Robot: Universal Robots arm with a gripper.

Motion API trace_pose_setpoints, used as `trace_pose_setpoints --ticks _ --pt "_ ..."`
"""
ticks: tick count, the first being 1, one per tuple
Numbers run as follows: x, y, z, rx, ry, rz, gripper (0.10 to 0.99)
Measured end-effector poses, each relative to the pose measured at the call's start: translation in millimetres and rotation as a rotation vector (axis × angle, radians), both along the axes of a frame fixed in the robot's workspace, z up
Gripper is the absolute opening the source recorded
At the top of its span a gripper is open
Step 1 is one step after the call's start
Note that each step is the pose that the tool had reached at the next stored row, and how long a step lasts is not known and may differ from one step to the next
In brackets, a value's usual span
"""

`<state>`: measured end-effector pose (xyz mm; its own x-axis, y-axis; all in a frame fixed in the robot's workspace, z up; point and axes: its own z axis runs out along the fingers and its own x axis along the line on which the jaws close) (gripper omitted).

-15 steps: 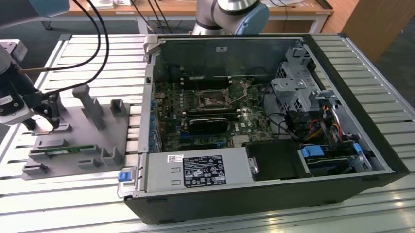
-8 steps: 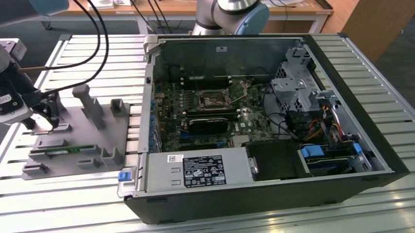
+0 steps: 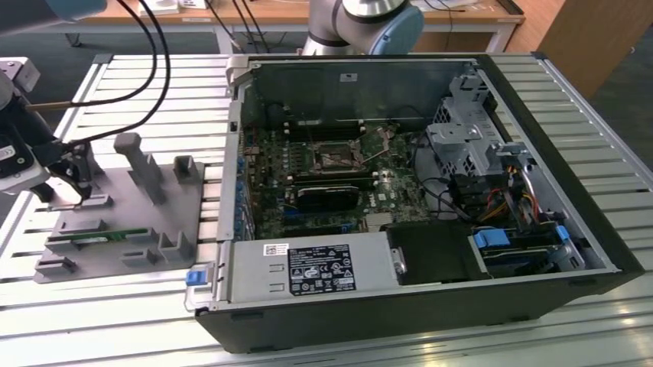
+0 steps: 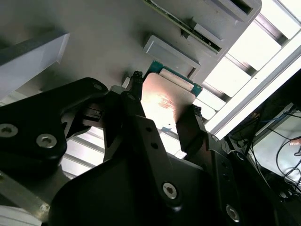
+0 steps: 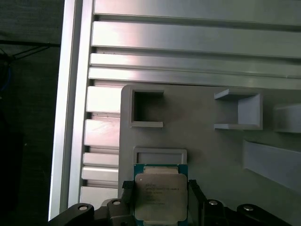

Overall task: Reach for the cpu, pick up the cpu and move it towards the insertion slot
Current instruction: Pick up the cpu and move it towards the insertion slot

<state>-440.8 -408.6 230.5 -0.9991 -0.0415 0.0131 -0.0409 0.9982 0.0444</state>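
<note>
Silver-topped cpu at the grey fixture, well apart from the insertion slot — fingers narrow, pinching its two opposite edges — probably to carry it flat

The cpu runs off the first wrist view's edge — the hand covers its side edges.

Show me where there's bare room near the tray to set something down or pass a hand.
Free: the table slats on the grey tray's near side, and its flat face between its square pocket and open bracket. Crowded: beside the gripper closed on the cpu, and inside the case round the insertion slot.
</note>
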Motion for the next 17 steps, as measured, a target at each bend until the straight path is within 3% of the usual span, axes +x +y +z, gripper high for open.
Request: trace_pose_setpoints --ticks 17 --pt "0.0 0.0 8.4 0.0 0.0 0.0 0.537"
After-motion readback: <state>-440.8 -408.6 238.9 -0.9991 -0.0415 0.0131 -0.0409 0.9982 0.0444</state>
